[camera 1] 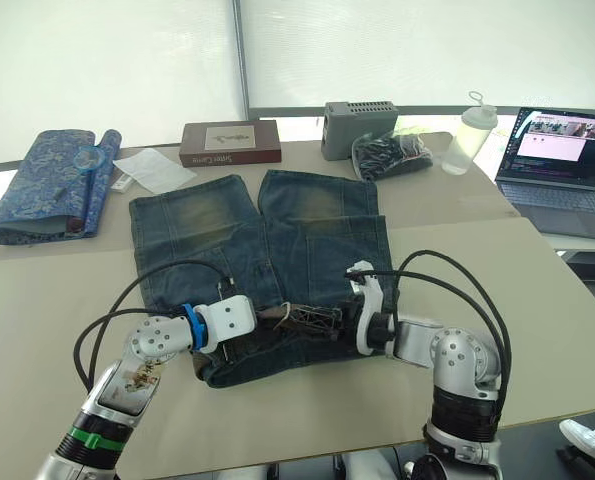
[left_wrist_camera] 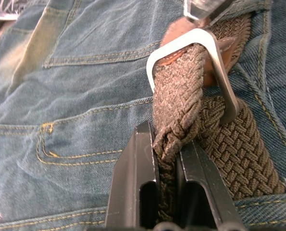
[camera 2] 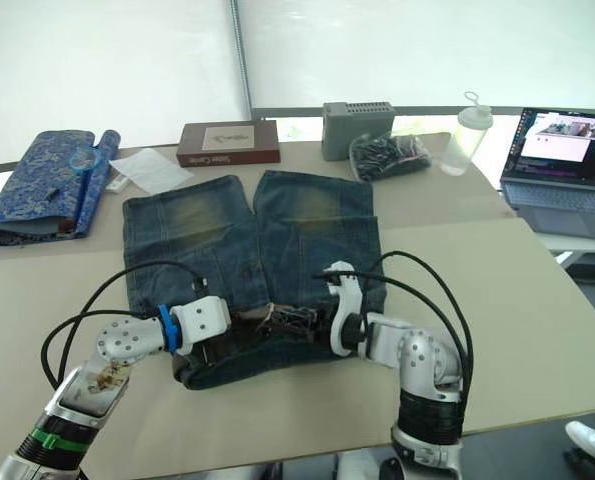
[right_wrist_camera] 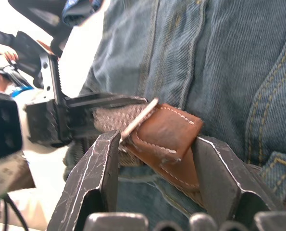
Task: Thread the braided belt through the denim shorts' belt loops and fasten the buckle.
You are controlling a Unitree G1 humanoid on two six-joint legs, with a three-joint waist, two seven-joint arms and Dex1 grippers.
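- At the waistband, near edge of the bench (camera 1: 537, 300): left gripper (left_wrist_camera: 167, 163) clamped on the braided belt (left_wrist_camera: 181, 96) a little behind its leather tip, which has passed through the buckle (left_wrist_camera: 200, 57).
- Right gripper (right_wrist_camera: 157, 144) part open around the brown leather tip just past the buckle frame, not clamped on it.
- Both grippers close together over the middle of the denim shorts (camera 1: 217, 230), facing each other.
- Belt lies along the waistband; belt loops too hidden to tell which ones are threaded.
- Shorts spread flat, legs pointing away from the robot.
- Handling, my judgement: belt is soft, floppy woven webbing, grippy not slick; tip is stitched leather. Leather tip is stiffer, a good anchor. Metal frame is rigid and slippery, avoid pinching it.
- Denim is limp and may bunch if pulled hard.
- Writing: box (camera 1: 231, 143) at far edge has spine lettering, too small to read. Laptop (camera 1: 562, 165) screen text unreadable.
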